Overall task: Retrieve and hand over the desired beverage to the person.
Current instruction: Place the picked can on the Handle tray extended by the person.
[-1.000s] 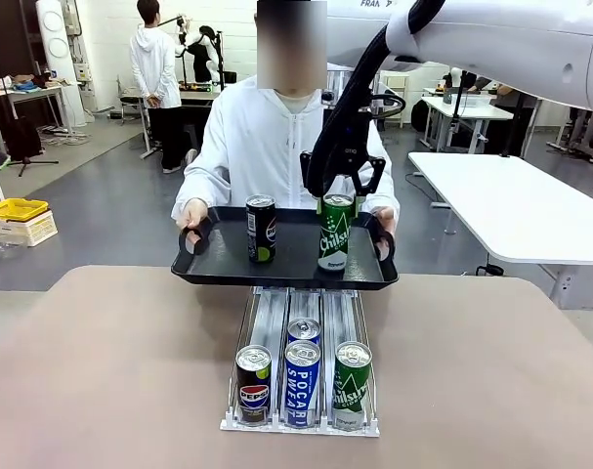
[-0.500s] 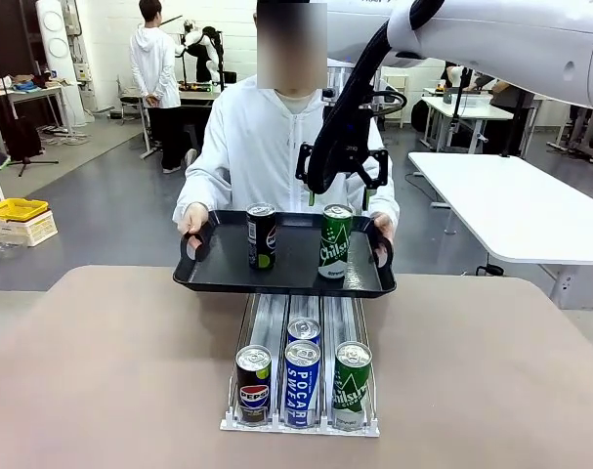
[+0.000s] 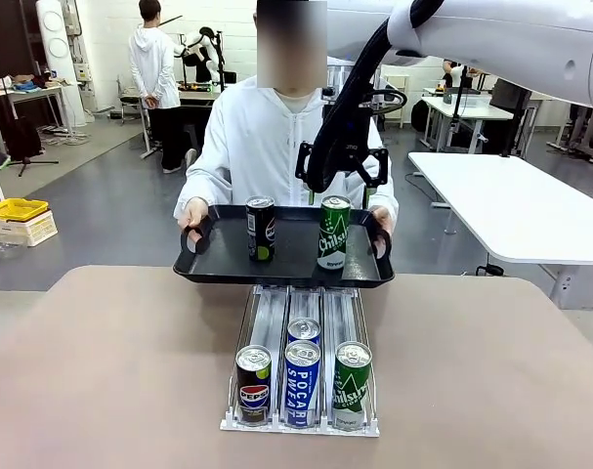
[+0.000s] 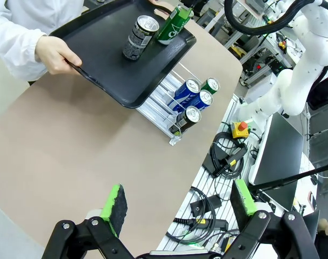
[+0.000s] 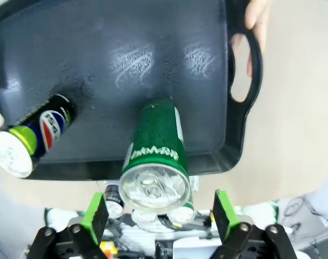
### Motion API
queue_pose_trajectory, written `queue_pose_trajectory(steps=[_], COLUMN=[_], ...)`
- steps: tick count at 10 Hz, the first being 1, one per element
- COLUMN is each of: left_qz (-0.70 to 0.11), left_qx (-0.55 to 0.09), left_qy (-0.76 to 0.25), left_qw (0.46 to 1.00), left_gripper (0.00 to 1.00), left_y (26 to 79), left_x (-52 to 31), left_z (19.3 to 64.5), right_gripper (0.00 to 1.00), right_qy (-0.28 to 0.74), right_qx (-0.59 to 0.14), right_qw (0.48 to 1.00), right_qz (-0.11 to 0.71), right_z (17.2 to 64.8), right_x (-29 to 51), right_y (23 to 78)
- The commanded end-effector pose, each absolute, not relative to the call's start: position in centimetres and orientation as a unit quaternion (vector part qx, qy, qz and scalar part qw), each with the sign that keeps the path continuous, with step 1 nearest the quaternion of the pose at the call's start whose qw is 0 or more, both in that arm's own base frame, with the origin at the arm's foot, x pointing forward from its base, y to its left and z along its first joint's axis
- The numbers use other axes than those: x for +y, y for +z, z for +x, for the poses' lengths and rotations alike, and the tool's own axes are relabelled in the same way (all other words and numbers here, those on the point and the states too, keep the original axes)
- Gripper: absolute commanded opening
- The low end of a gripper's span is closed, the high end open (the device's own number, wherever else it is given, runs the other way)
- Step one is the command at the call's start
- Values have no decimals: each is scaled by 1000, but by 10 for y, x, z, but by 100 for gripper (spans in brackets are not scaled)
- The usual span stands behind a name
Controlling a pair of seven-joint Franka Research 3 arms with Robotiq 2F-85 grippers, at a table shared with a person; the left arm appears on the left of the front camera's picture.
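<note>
Front view: you see the person in a white hooded jacket at the far side of the table, holding a flat black tray by both handles, over the table's far edge.
Tray contents: a green Chilsung can stands upright on the tray's right half; a black Pepsi can stands upright to its left, the two apart.
Right gripper: you find it just above the green can's top, jaws spread, touching nothing. From the right wrist view its green pads stand on either side of the can's lid with clear gaps.
Left gripper: you see it in the left wrist view, wide open and empty, high over the table's near side, well apart from the tray.
Person's hands: one hand grips the tray's handle; fingers of the other show at the opposite handle.
Dispenser rack: it sits mid-table, below the tray, with a Pepsi can, two blue Pocari Sweat cans in line and a green can at its near end.
</note>
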State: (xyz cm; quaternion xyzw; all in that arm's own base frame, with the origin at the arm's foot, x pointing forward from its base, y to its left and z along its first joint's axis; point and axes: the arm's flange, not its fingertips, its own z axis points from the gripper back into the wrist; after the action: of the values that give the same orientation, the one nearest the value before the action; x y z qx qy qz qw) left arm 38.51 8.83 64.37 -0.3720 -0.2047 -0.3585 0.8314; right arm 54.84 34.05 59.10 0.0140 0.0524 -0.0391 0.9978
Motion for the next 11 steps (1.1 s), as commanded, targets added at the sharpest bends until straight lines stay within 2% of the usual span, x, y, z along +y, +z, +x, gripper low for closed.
queue_pose_trajectory(steps=[1, 3, 5, 8, 9, 11], left_qz=[-378, -378, -378, -378, -378, -378], left_qx=[-211, -211, -211, -211, -211, -211], left_qy=[-366, -366, -366, -366, -366, -366], left_qw=[824, 824, 824, 824, 824, 824], left_gripper=[100, 100, 100, 100, 100, 100], left_y=[644, 644, 644, 644, 644, 644], left_x=[90, 90, 90, 90, 90, 90], left_z=[385, 385, 385, 385, 385, 385], right_gripper=[100, 100, 100, 100, 100, 100], right_qy=[-35, 0, 30, 200, 243, 275], right_qx=[65, 24, -39, -74, -108, -138], right_qw=[997, 999, 998, 976, 964, 950], right_qz=[2, 23, 41, 32, 20, 46], right_z=[521, 446, 378, 345, 337, 334], right_x=[326, 285, 241, 187, 169, 141], right_y=[615, 648, 650, 627, 624, 630])
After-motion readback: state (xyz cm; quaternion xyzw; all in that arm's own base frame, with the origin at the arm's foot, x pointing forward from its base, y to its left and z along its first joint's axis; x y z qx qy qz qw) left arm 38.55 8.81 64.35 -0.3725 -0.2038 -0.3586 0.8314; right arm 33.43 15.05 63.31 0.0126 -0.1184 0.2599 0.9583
